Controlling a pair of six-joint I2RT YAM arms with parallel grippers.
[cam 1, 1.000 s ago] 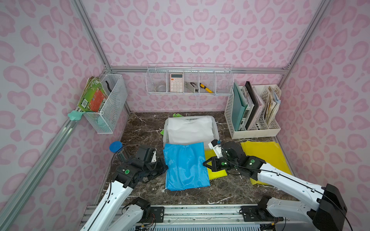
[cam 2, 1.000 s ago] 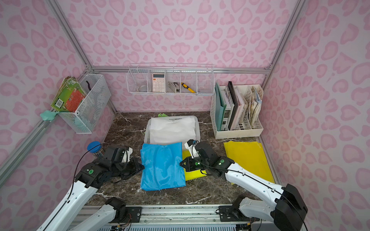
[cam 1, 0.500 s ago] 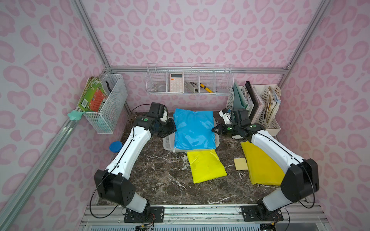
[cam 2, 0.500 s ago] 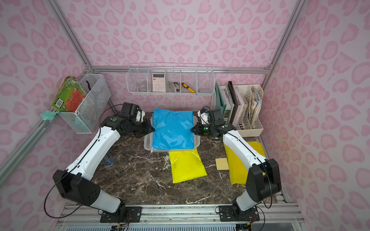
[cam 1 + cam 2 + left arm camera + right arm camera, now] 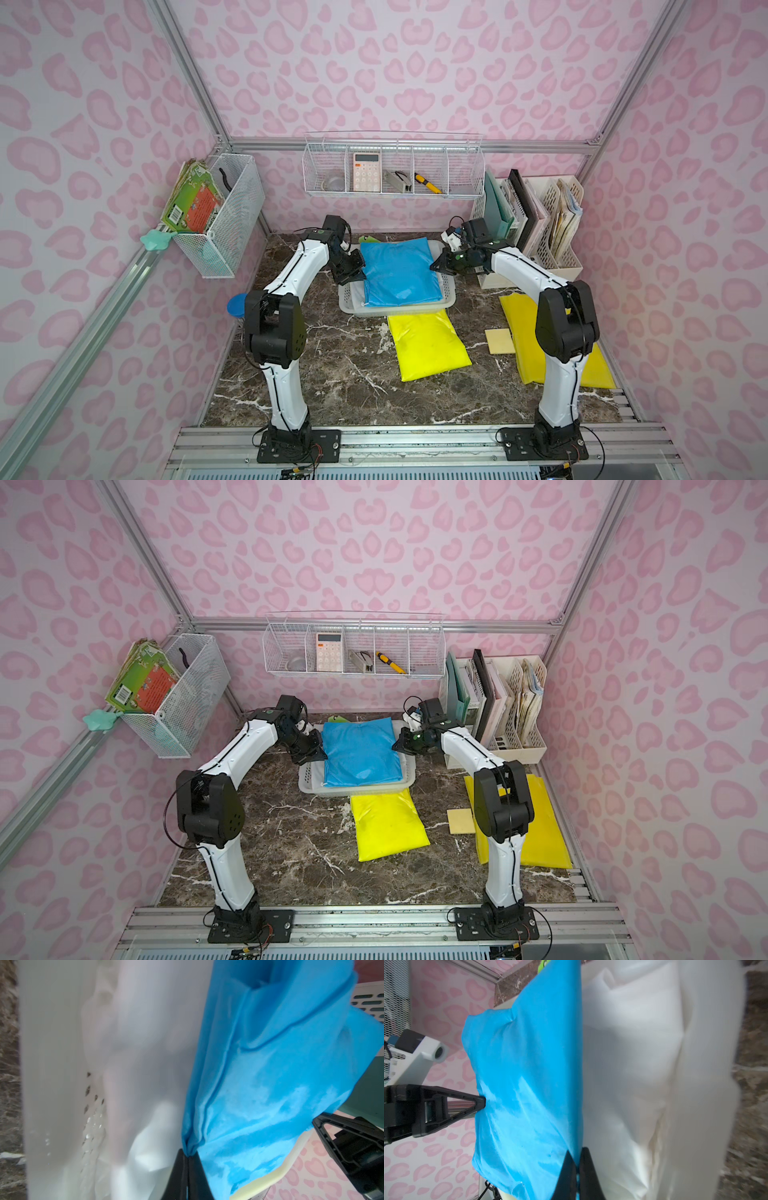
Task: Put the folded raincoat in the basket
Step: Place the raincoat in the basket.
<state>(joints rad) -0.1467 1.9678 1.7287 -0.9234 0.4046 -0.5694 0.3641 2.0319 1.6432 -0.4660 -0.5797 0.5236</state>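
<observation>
Folded raincoat point(image 5: 400, 272), blue, hangs spread over the basket point(image 5: 352, 308) and covers nearly all of its opening in both top views. The basket's left and right walls and near rim show clear of it. I read its long axis as running from that near rim toward the back wall. The line between the two grippers crosses that axis squarely, so neither arm is the nearer one. White folded material point(image 5: 135, 1043) already lies in the basket. Both wrist views show the blue sheet lifted apart from it at the held edges. I cannot tell whether the near edge already rests on it. The left gripper point(image 5: 356, 266) is clenched on the left side edge. The right gripper point(image 5: 437, 266) is clenched on the right side edge, directly opposite. I judge that the coming move is a level, straight descent followed by release from both grippers together.
</observation>
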